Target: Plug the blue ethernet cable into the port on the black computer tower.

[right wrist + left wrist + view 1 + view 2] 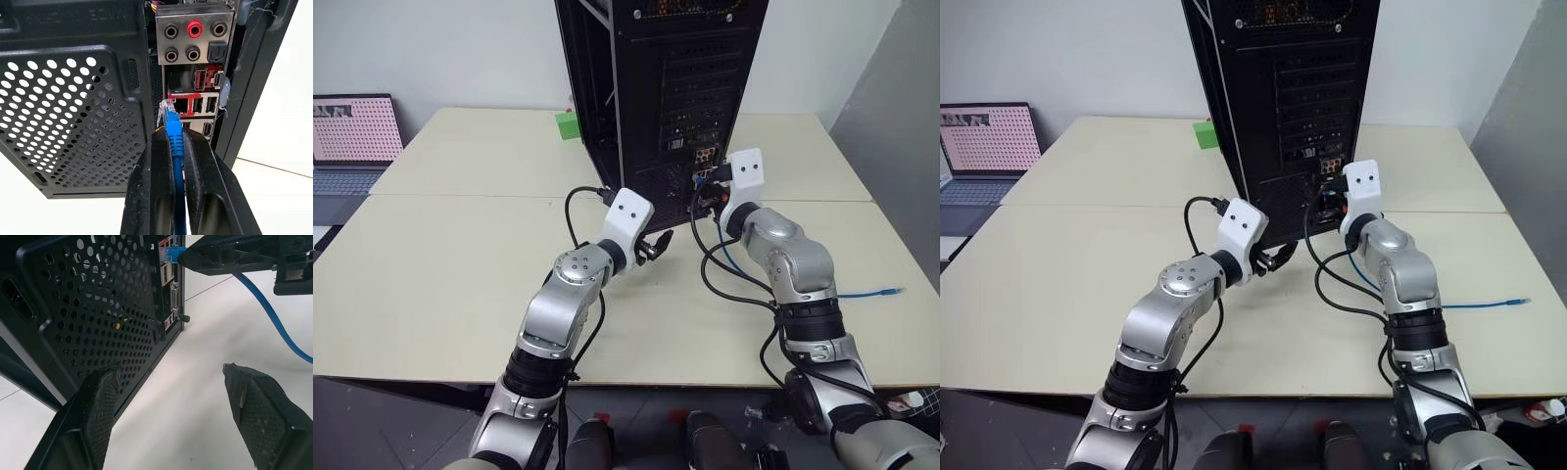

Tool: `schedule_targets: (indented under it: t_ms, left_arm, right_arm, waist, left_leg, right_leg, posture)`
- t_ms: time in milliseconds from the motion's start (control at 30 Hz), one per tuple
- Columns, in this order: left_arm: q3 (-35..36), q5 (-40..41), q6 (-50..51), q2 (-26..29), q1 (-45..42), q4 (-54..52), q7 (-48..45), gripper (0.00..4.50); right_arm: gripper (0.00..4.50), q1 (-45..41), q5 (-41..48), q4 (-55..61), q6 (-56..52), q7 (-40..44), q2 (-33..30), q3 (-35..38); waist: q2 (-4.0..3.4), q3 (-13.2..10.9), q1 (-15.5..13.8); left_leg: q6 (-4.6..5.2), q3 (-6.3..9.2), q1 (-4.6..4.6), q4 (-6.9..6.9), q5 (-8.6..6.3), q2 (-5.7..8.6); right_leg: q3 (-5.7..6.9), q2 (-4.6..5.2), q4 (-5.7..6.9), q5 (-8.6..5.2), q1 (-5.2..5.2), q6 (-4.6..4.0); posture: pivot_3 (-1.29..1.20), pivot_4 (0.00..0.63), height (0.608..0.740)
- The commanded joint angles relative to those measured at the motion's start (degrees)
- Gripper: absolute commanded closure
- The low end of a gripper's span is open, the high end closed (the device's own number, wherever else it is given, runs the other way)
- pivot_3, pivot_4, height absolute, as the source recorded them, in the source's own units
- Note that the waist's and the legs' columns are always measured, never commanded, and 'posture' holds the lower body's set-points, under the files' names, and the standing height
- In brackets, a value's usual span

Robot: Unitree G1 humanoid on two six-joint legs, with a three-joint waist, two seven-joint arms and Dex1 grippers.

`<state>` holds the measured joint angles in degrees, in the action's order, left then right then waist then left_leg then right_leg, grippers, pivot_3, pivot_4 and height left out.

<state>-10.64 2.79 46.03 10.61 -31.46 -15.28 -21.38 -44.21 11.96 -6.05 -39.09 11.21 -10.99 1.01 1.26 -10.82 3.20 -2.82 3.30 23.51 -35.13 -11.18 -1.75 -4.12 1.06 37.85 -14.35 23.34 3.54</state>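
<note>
So the right gripper (pixel 172 139) has its jaws clamped tight on the blue ethernet cable (pixel 174 139), pinching it right behind the plug. The clear plug tip sticks out just past the jaws and sits right in front of the port (pixel 180 104), a dark squarish socket in the red-trimmed row of the connector cluster (can't tell from the wrist view whether the tip is touching it yet or just shy of it). Behind the jaws the cord runs back between the fingers, and in the head view the rest of it trails across the worktop (pixel 450 284) to the robot's right, with the loose far plug (pixel 891 291) lying well apart from everything.

The left gripper (pixel 171 396) has its jaws wide open with nothing between them. Beyond those jaws is the perforated grille at the bottom of the black computer tower's (pixel 656 88) back panel, close but not touching as far as I can see.

The tower stands upright on the worktop. A small green block (pixel 568 124) sits beside it, and a laptop (pixel 352 137) is off at the far left.
</note>
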Motion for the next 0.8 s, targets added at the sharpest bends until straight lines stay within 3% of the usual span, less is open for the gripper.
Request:
schedule_targets:
  t_ms: [33, 800]
  left_arm:
    - [-0.2, 0.3, -0.7, 0.2, -0.4, -2.7, 0.2, 0.96]
    - [-0.7, 0.6, -0.9, 0.5, -0.4, -2.7, 0.5, 0.96]
  right_arm:
    - [4.5, -2.5, -1.1, 0.3, 2.1, -0.2, -0.4, 0.4]
    - [4.5, -1.4, -0.4, 3.4, -1.1, 2.2, -1.3, 0.9]
  waist:
    - [0.0, 0.0, 0.0]
    - [0.0, 0.0, 0.0]
  left_leg:
    - [0.0, 0.0, 0.0, 0.0, 0.0, 0.0]
    - [0.0, 0.0, 0.05, 0.04, 0.0, 0.0]
  right_leg:
    - [0.0, 0.0, 0.0, 0.0, 0.0, 0.0]
    - [0.0, 0.0, -0.05, 0.0, 0.04, 0.0]
  posture:
    - [0.0, 0.15, 0.74]
    - [0.0, 0.15, 0.74]
